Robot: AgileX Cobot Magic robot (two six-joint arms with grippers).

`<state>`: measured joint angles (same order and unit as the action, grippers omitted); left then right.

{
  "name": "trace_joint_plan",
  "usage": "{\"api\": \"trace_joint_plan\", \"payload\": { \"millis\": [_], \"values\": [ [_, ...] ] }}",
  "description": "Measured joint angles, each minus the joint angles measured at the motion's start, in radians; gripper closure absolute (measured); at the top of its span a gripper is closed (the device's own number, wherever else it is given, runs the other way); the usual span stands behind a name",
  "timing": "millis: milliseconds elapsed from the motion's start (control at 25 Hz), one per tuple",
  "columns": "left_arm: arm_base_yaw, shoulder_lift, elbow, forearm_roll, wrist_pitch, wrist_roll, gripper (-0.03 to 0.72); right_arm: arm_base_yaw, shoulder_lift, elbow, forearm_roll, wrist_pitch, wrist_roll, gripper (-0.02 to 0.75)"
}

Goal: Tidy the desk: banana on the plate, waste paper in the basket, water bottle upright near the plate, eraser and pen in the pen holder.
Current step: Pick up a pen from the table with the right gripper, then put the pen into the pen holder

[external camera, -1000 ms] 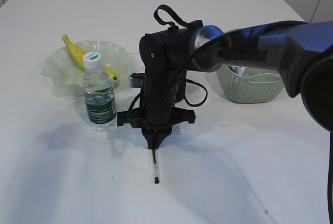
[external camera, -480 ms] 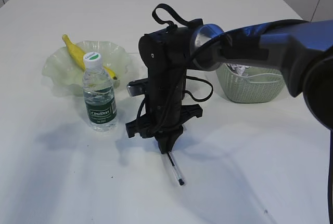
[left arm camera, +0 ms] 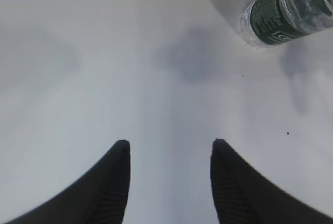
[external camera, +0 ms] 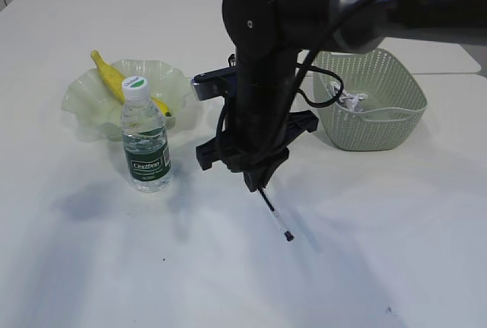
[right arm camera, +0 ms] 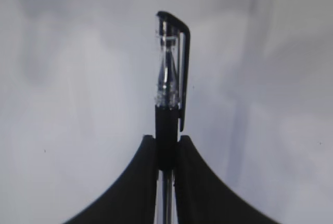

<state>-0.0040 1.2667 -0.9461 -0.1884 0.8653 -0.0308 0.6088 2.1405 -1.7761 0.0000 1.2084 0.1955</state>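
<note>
My right gripper (external camera: 255, 182) is shut on a clear pen with a black cap (external camera: 275, 218) and holds it above the table, tip slanting down to the right. In the right wrist view the pen (right arm camera: 169, 78) sticks out past the closed fingers (right arm camera: 166, 138). The water bottle (external camera: 146, 141) stands upright by the pale green plate (external camera: 76, 100), which holds the banana (external camera: 110, 77). My left gripper (left arm camera: 169, 143) is open and empty over bare table, with the bottle (left arm camera: 286, 11) ahead to its right. The pen holder and eraser are hidden or out of view.
A green woven basket (external camera: 380, 134) stands at the right with crumpled paper (external camera: 350, 101) inside. The right arm's black body fills the middle of the exterior view and hides what is behind it. The left arm does not show in the exterior view.
My right gripper has risen and shifted right with the pen in it. The pen has swung from pointing straight down to slanting right. The basket is now uncovered.
</note>
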Motion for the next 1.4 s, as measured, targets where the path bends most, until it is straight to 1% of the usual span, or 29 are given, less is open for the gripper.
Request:
{"api": "trace_joint_plan", "payload": {
  "millis": [120,360,520,640,800,1120,1400],
  "values": [
    [0.000,0.000,0.000,0.000,0.014,0.000,0.337,0.000,-0.095,0.153,0.000,-0.062,0.000,0.695],
    [0.000,0.000,0.000,0.000,0.019,0.000,0.337,0.000,-0.359,0.523,0.016,-0.281,-0.027,0.695],
    [0.000,0.000,0.000,0.000,0.019,0.000,0.337,-0.016,-0.502,0.676,0.018,-0.362,-0.042,0.695],
    [0.000,0.000,0.000,0.000,0.019,0.000,0.337,-0.026,-0.567,0.721,0.018,-0.438,-0.074,0.695],
    [0.000,0.000,0.000,0.000,0.020,0.000,0.339,-0.045,-0.580,0.728,0.018,-0.573,-0.089,0.695],
    [0.000,0.000,0.000,0.000,0.026,0.000,0.340,-0.111,-0.536,0.730,-0.017,-0.980,-0.093,0.695],
    [0.000,0.000,0.000,0.002,0.046,0.000,0.340,-0.166,-0.457,0.730,-0.024,-1.340,-0.093,0.695]
  ]
}}
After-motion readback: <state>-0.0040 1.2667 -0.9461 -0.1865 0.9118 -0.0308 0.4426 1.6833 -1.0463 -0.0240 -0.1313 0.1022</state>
